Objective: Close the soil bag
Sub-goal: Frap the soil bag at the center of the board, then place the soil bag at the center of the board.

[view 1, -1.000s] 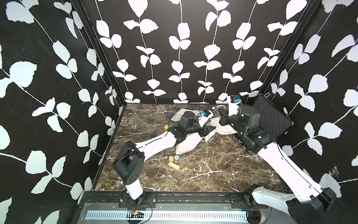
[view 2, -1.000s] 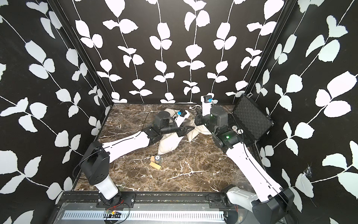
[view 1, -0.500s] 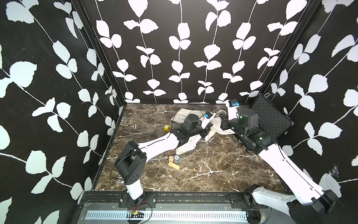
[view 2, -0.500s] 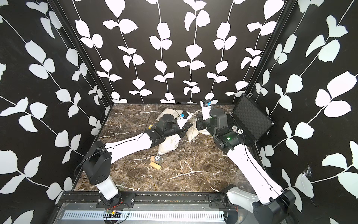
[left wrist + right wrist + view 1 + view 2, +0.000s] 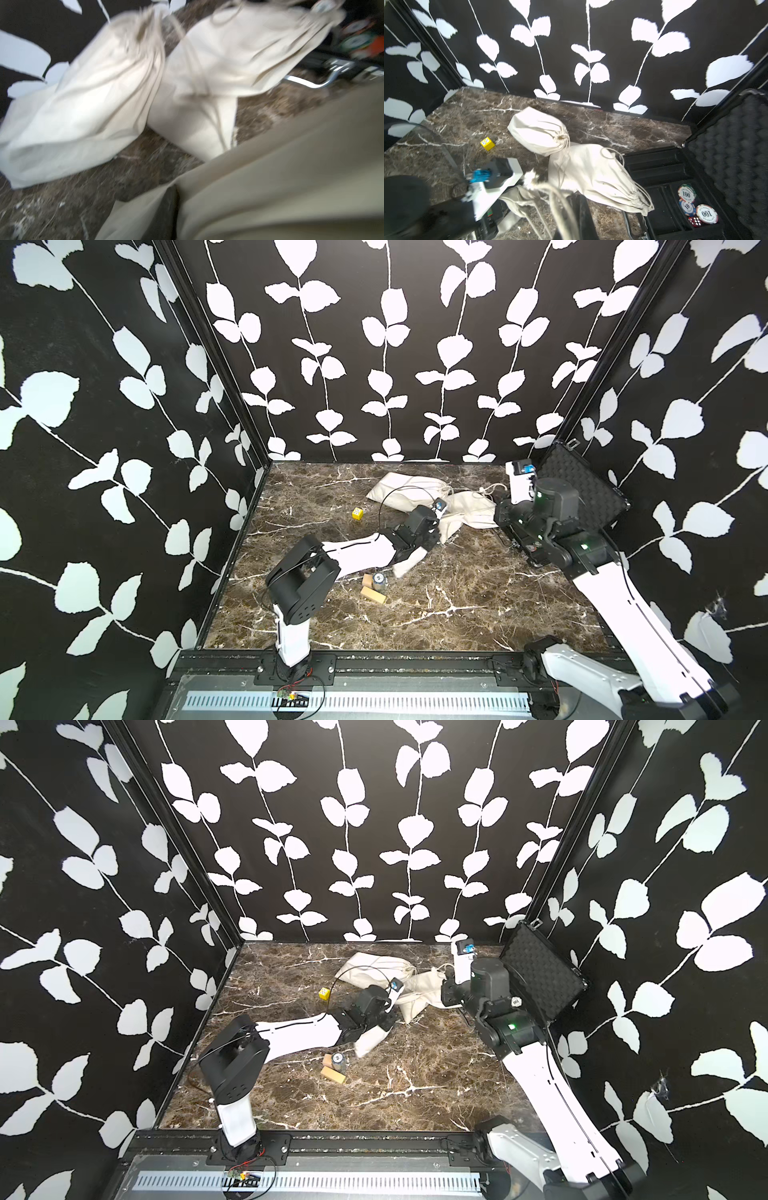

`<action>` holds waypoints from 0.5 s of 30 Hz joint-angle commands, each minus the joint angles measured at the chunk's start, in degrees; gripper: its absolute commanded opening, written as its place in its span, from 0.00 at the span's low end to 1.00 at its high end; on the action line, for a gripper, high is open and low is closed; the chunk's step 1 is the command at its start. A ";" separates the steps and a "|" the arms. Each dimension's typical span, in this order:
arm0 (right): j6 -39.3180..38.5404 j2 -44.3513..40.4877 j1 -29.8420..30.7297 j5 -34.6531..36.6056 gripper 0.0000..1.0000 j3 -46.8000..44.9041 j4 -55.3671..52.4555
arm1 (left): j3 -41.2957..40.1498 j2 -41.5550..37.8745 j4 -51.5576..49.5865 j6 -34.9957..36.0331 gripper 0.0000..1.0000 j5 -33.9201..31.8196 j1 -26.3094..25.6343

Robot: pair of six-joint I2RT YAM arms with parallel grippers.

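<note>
The soil bag [image 5: 409,563] is a cream cloth sack lying under my left gripper [image 5: 432,531], also in a top view [image 5: 370,1042]. In the left wrist view its cloth [image 5: 270,176] covers the jaws, and only one dark finger [image 5: 166,214] shows. The bag's gathered mouth [image 5: 517,197] points toward my right gripper [image 5: 571,224]. That gripper is shut on the bag's drawstring cords [image 5: 556,199], which run taut from the mouth. In a top view the right gripper [image 5: 500,516] sits to the right of the left one.
Two other cream drawstring bags lie behind, one at the back [image 5: 409,489] and one in the middle [image 5: 469,512], its mouth over the open black case [image 5: 582,485] holding poker chips [image 5: 695,205]. A yellow die [image 5: 357,513], wooden blocks [image 5: 372,593] and a small can [image 5: 379,580] lie on the marble.
My left gripper has drawn back toward the front with the bag under it. The right gripper has shifted rightward, away from it, with the cords.
</note>
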 commanded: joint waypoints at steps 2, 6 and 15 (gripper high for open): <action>0.17 -2.26 -4.78 10.80 0.00 -3.24 9.39 | -3.11 3.26 -22.92 -4.73 0.23 -15.29 9.29; 3.63 0.80 -6.01 12.44 0.00 -13.27 10.80 | -2.79 2.55 -23.18 -4.95 0.31 -17.36 12.15; 7.00 7.14 -7.87 14.34 0.46 -28.60 17.63 | -7.10 -8.83 -11.86 -4.80 0.92 -6.47 10.26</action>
